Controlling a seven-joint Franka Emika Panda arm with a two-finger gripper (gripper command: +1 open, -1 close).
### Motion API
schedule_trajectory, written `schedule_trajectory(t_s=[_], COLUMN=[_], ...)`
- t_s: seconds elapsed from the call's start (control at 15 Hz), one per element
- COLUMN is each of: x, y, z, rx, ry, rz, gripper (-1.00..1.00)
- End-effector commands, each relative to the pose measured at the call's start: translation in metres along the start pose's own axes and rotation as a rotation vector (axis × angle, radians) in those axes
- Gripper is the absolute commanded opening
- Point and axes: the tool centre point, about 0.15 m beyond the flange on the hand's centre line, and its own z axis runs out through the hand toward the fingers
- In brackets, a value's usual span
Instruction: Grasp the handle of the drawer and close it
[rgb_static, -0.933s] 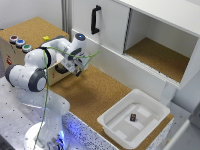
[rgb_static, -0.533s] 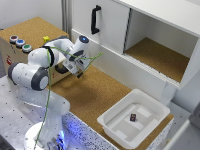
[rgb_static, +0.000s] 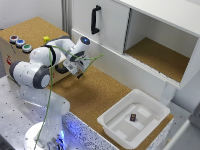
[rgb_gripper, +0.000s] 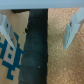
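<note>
The cork-topped wooden box (rgb_static: 30, 27) with coloured buttons (rgb_static: 20, 43) stands at the exterior view's left. Its tan drawer front is mostly hidden behind my arm there; a bit of the black handle (rgb_static: 61, 70) shows under the wrist. My gripper (rgb_static: 76, 68) is right at that drawer front. In the wrist view the gripper (rgb_gripper: 39, 27) is open, with one pale finger (rgb_gripper: 5, 27) on each side of a blurred dark bar, the handle (rgb_gripper: 35, 47). The tan drawer front (rgb_gripper: 10, 52) with blue print lies beside it. The fingers are not touching the bar.
A large white cabinet (rgb_static: 115, 25) with a long black door handle (rgb_static: 94, 19) and an open compartment (rgb_static: 155, 55) stands behind. A white plastic tub (rgb_static: 135, 122) with a small dark object inside sits on the cork floor (rgb_static: 95, 95) at the exterior view's right.
My gripper has shifted slightly lower and farther from the drawer front. The box, cabinet and tub have not moved.
</note>
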Motion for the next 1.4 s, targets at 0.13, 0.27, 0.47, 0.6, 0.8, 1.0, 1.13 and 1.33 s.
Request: schedule_trajectory(t_s=[0.13,0.27,0.47,0.6,0.8,1.0,1.13,1.33], x=[0.022,0.022,0.022,0.023,0.025,0.024,0.022,0.022], y=[-0.002,-0.005,-0.007,-0.009,-0.013,-0.015,-0.015,-0.017], z=[0.01,0.012,0.014,0.016,0.019,0.015,0.014,0.02], rx=[0.071,0.083,0.088,0.096,0.097,0.085,0.074,0.065], ry=[-0.082,-0.084,-0.089,-0.092,-0.098,-0.084,-0.084,-0.096], rz=[-0.04,-0.054,-0.057,-0.061,-0.073,-0.075,-0.075,-0.082], gripper=[1.0,-1.0,-1.0,-1.0,-1.0,-1.0,-1.0,-1.0])
